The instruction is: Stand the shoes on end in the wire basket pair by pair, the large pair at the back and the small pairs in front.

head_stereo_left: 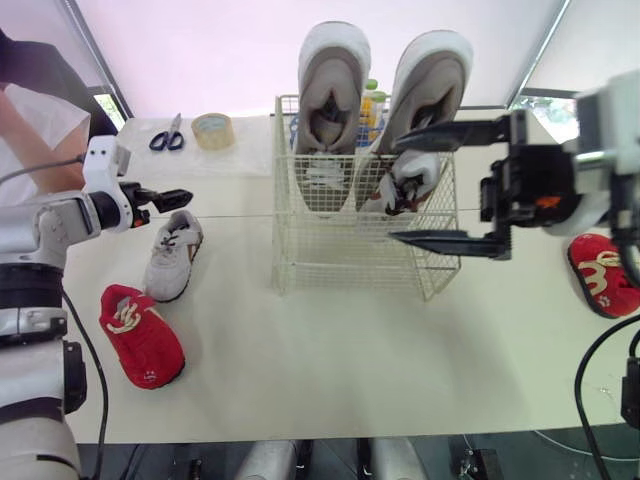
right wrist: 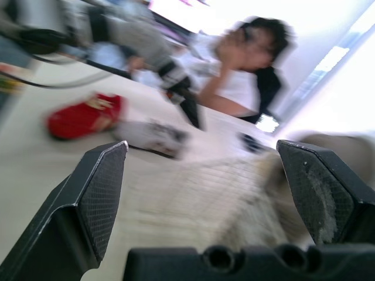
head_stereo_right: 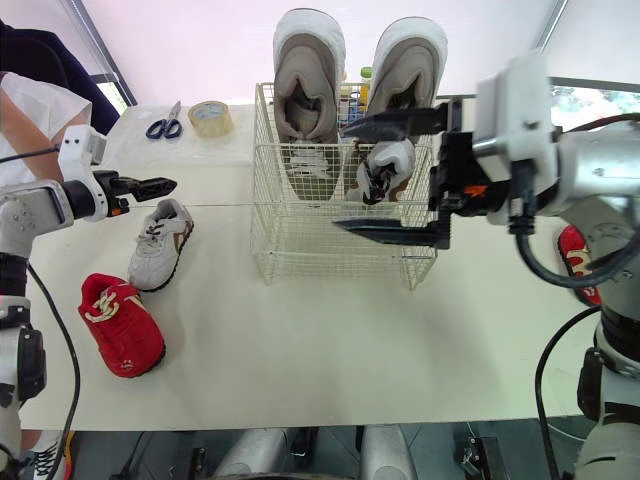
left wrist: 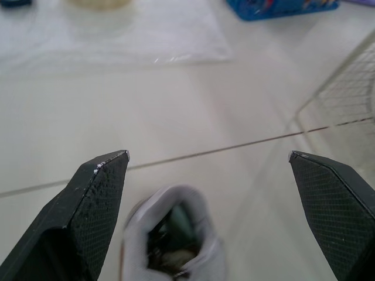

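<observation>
A white wire basket [head_stereo_left: 330,255] stands mid-table. Two large grey shoes [head_stereo_left: 333,90] [head_stereo_left: 430,85] stand on end along its back. One small white shoe [head_stereo_left: 410,182] stands on end in front of the right grey one. My right gripper [head_stereo_left: 393,190] hangs open at the basket's front right, level with that shoe and holding nothing. On the table to the left lie a small white shoe [head_stereo_left: 172,255] and a red shoe [head_stereo_left: 140,335]. My left gripper [left wrist: 208,154] is open just above the white shoe [left wrist: 176,234]. Another red shoe [head_stereo_left: 600,272] lies at the far right.
Scissors [head_stereo_left: 167,135] and a tape roll [head_stereo_left: 213,130] lie at the back left. A blue tray [left wrist: 281,7] and a green bottle [head_stereo_left: 372,88] sit behind the basket. A person [head_stereo_left: 20,110] sits at the table's left end.
</observation>
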Motion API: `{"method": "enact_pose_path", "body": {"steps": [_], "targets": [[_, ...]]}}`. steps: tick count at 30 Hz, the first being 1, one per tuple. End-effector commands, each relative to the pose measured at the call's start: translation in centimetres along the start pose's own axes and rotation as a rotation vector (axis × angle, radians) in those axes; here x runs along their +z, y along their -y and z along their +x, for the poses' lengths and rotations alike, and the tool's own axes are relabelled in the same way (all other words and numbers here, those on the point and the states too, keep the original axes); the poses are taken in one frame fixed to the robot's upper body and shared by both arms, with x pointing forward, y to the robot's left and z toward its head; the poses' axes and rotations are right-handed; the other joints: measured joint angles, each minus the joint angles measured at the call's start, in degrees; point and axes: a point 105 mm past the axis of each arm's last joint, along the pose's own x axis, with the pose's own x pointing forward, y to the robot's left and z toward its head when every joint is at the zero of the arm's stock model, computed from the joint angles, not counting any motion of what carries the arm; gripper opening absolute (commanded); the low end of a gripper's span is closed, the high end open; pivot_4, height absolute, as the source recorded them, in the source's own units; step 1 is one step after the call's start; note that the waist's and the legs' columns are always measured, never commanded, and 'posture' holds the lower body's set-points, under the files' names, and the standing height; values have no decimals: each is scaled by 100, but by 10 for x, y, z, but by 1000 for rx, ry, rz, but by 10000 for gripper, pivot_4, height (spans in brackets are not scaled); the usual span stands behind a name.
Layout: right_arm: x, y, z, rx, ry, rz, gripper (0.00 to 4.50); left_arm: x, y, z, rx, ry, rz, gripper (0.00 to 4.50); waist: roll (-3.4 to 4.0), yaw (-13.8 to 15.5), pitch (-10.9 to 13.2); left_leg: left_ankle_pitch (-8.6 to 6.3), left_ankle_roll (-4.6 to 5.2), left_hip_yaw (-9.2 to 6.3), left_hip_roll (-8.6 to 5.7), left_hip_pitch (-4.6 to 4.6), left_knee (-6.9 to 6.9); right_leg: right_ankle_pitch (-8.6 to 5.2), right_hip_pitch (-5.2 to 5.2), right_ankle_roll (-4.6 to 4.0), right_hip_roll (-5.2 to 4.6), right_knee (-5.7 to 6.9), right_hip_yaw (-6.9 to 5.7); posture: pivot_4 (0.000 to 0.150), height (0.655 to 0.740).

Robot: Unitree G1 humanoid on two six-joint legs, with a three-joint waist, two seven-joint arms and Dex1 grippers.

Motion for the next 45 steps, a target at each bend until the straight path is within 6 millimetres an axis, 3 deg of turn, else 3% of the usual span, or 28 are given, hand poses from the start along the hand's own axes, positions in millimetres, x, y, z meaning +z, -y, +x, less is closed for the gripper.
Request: {"method": "enact_pose_path", "body": {"steps": [1,7,17,20,22,27,31,34,36,38,39,45], "targets": [[6,0,2,-6,13,-38,44246,7,-9,0,17,15,19,45000,-5,2,0,0,1,0,-1,0,1,0,0,0,-1,-1,0,1500,7400],[6,-2,3,-12,20,-33,44246,-9,-25,2,50,-43,23,45000,-11,-17,1,1,-1,0,1,-4,-2,1,8,1,0,11,0,1500,7400],[9,-2,6,-21,16,-42,44246,-63,-36,26,92,-171,24,45000,-12,-18,-1,0,0,0,2,-3,0,1,10,1,0,10,0,1500,7400],[9,-1,7,-22,10,-42,45000,-65,-36,30,108,-158,1,36244,-12,-17,-2,0,0,0,2,-2,0,1,11,2,0,12,0,1500,7400],[8,-1,6,-23,6,-40,45000,-61,-34,31,99,-141,-15,26682,-13,-12,-3,0,0,0,2,-2,3,1,13,2,0,13,-2,1500,7400],[5,0,6,-29,-2,-32,45000,-39,-29,31,74,-63,-70,1556,-14,-22,-3,0,0,0,2,-1,6,1,13,2,1,18,-2,1500,7400],[3,2,6,-34,-6,-28,45000,-7,-21,27,50,60,-84,593,-19,-24,-1,1,1,0,2,-3,6,1,11,2,1,20,-2,1500,7400],[1,4,4,-43,-9,-24,45000,35,-6,19,-7,273,-44,593,-33,-7,6,1,0,-1,2,-7,9,1,10,2,1,20,-4,1500,7400],[0,5,2,-54,-11,-12,45000,67,15,6,-79,452,-28,593,-36,-5,6,1,0,-3,2,-10,14,2,11,3,1,19,-6,1500,7400],[-8,5,-4,-77,-38,28,45000,110,53,-24,-187,753,1,593,-37,-1,6,0,0,-2,2,-10,16,2,17,3,0,12,-6,1500,7400],[-11,5,-8,-86,-49,47,45000,123,66,-39,-214,867,4,593,-41,5,6,-2,4,-3,2,-10,18,2,21,3,0,5,-7,1500,7400],[-20,8,-20,-154,-88,92,45000,150,125,-82,-350,1156,-28,593,-42,-61,3,-6,10,5,2,-3,41,4,29,6,2,14,-3,1500,7400]]}}
